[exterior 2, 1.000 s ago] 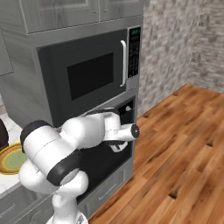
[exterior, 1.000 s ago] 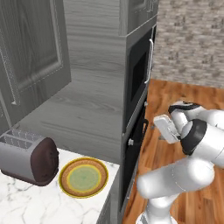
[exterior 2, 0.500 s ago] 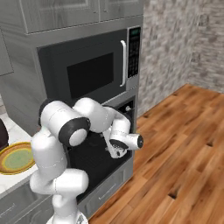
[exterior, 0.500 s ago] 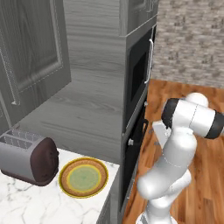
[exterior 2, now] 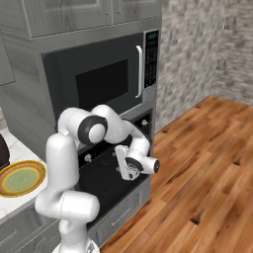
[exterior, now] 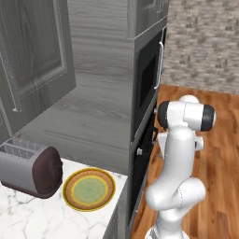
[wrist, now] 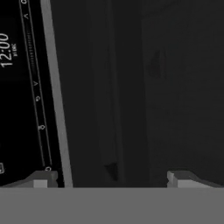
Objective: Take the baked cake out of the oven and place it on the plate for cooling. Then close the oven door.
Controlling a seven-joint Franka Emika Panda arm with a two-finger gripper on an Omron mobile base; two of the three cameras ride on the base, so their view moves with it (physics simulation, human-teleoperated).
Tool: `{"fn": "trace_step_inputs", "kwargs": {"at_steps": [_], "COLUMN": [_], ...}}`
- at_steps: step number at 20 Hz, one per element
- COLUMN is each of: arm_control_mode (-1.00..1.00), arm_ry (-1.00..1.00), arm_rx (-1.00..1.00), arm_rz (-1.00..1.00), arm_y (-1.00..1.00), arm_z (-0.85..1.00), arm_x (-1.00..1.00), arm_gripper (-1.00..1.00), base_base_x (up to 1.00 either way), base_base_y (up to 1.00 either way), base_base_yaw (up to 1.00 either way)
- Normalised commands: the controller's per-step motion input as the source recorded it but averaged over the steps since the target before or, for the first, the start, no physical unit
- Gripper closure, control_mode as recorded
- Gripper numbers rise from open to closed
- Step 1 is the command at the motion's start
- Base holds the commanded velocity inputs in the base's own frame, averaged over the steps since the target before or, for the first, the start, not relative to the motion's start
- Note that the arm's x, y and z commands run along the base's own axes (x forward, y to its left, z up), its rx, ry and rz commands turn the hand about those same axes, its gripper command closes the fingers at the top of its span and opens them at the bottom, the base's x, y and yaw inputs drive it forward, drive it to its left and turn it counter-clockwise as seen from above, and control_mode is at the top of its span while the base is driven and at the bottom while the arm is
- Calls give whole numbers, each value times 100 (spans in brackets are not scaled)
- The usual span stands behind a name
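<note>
The oven (exterior 2: 106,180) is the black unit under the microwave, with a white knob (exterior 2: 145,122) on its control strip. Its door (exterior 2: 99,183) looks shut against the front, and the cake is hidden. My gripper (exterior 2: 120,165) hovers right at the oven front, just below the control strip. In the hand view the gripper (wrist: 113,179) is open, its fingertips (wrist: 43,178) wide apart with nothing between them. It faces the dark oven door (wrist: 166,87), with the clock strip (wrist: 17,65) to one side. The yellow-rimmed plate (exterior: 88,189) (exterior 2: 20,178) lies bare on the marble counter.
A dark toaster (exterior: 30,168) stands beside the plate on the counter (exterior: 28,219). The black microwave (exterior 2: 104,81) sits directly above the oven. Grey cabinets (exterior: 32,56) rise behind the counter. Open wooden floor (exterior 2: 197,173) stretches to the right of the oven.
The arm has swung upright, its elbow rising. The hand has dropped and moved in toward the oven front. The gripper has stayed open throughout.
</note>
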Motion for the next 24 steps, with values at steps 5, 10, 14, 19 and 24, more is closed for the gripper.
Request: {"fn": "trace_step_inputs", "kwargs": {"at_steps": [5,10,14,19,24], "arm_control_mode": [-100,-100,-100,-100,-100], "arm_ry": [0,0,0,0,0], "arm_rx": [1,0,0,0,-1], "arm_rz": [0,0,0,0,0], "arm_y": [4,13,23,37,51], "arm_z": [-29,-34,-30,-14,-19], "arm_x": [30,34,40,26,20], "arm_gripper": [-100,-100,-100,-100,100], "base_base_x": [0,0,0,0,0], "base_base_y": [0,0,0,0,0], "base_base_yaw": [0,0,0,0,0]}}
